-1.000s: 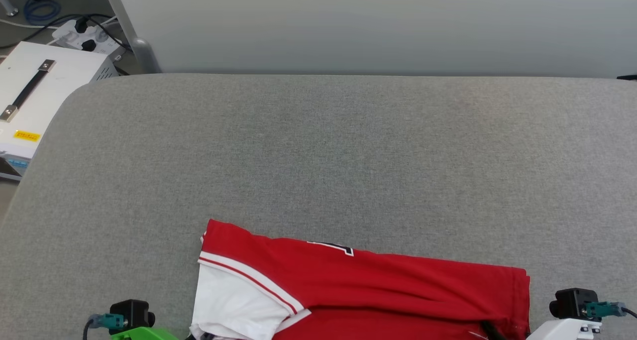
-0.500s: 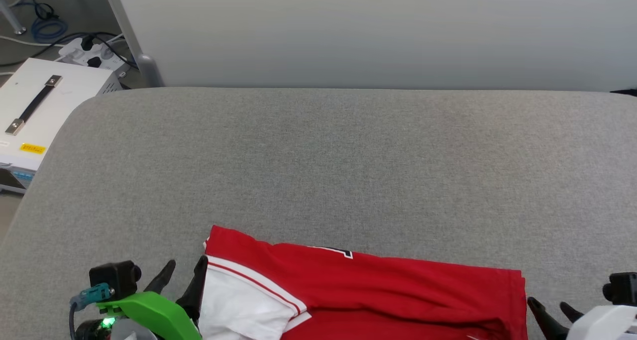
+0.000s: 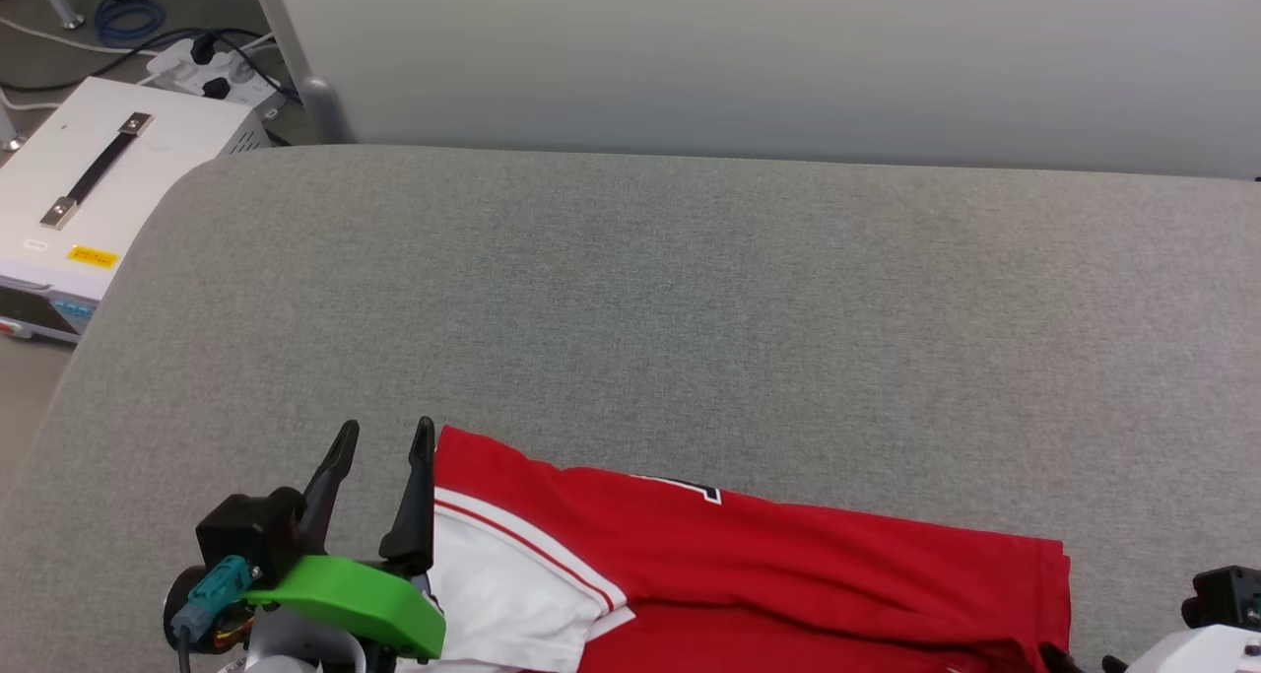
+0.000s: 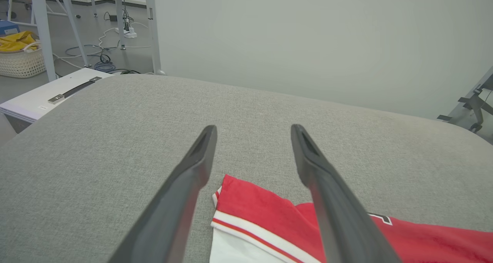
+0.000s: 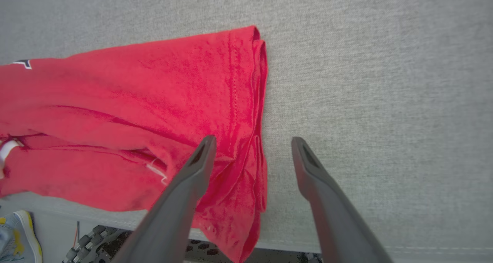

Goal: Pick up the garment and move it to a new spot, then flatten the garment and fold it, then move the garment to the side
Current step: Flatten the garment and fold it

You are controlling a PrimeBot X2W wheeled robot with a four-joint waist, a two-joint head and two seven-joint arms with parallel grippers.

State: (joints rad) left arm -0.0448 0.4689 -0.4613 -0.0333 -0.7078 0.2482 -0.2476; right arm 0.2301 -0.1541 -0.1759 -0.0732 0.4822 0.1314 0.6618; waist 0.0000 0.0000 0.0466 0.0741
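The surface (image 3: 690,289) is covered in grey woven cloth, and its far left corner is rounded. A shirt (image 3: 768,565) lies on it along the near edge, well apart from the far edge, folded into a long band. The shirt is red. At its left end is a white sleeve edged with red-and-white striped trim, and its hem is at the right end. A sliver of a black, white-outlined numeral shows at the fold facing the far edge. At the right end the hem droops over the near edge.
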